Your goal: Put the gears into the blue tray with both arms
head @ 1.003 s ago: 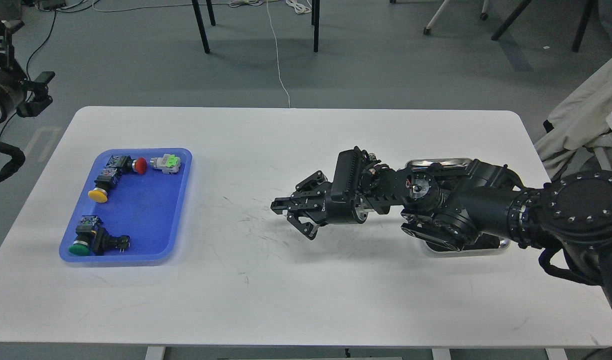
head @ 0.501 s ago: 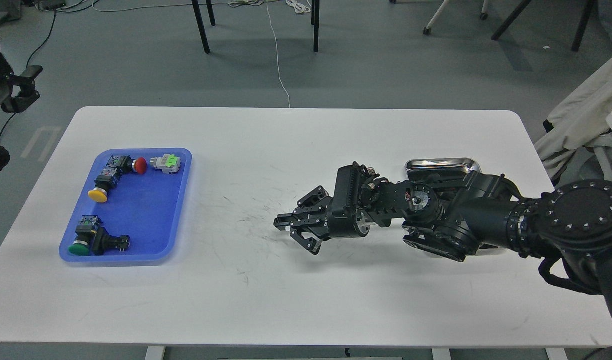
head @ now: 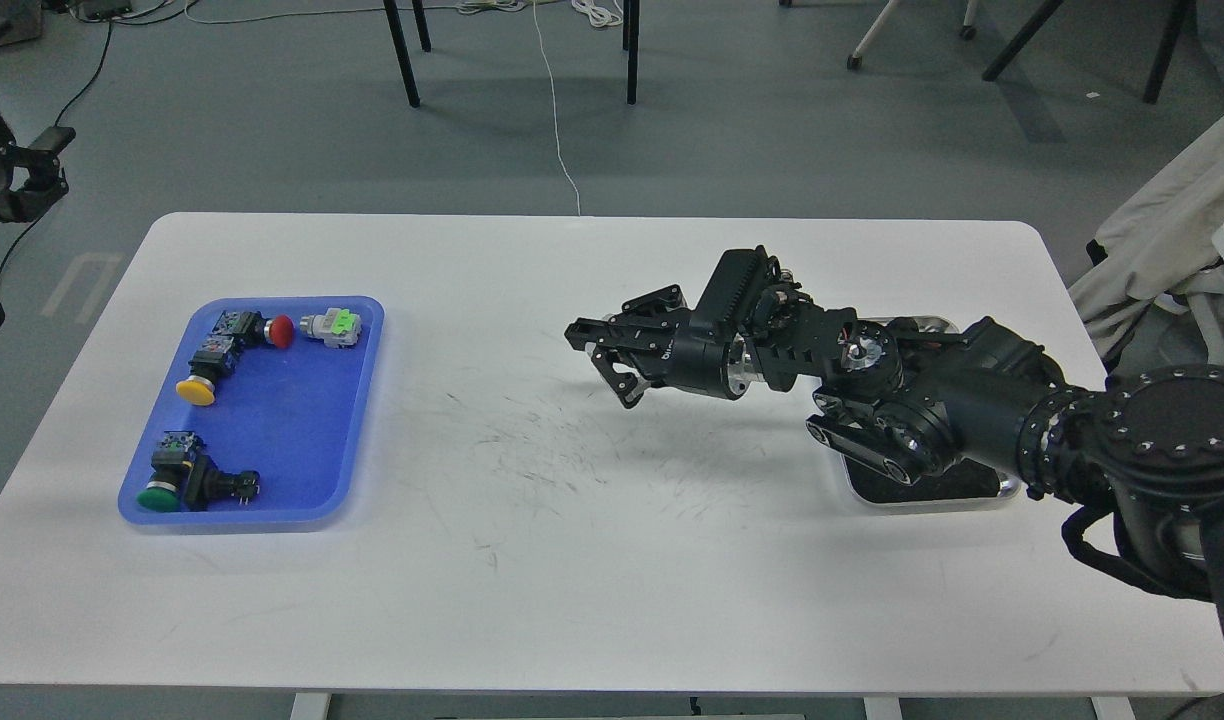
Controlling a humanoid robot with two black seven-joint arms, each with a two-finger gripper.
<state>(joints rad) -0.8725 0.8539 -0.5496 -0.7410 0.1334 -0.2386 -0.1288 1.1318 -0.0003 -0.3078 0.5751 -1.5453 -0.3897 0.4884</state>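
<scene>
Two arms were in view. The right gripper (head: 604,352) hung above the middle of the white table (head: 592,560), its fingers closed together and pointing left, with nothing visible between them. The left gripper (head: 32,175) sat off the table at the left edge of the view, too dark and small to tell how its fingers stood. The blue tray (head: 272,440) lay near the table's left end and held push-button switches (head: 197,375). No gears could be made out. The steel tray (head: 922,488) lay partly hidden under the right arm.
</scene>
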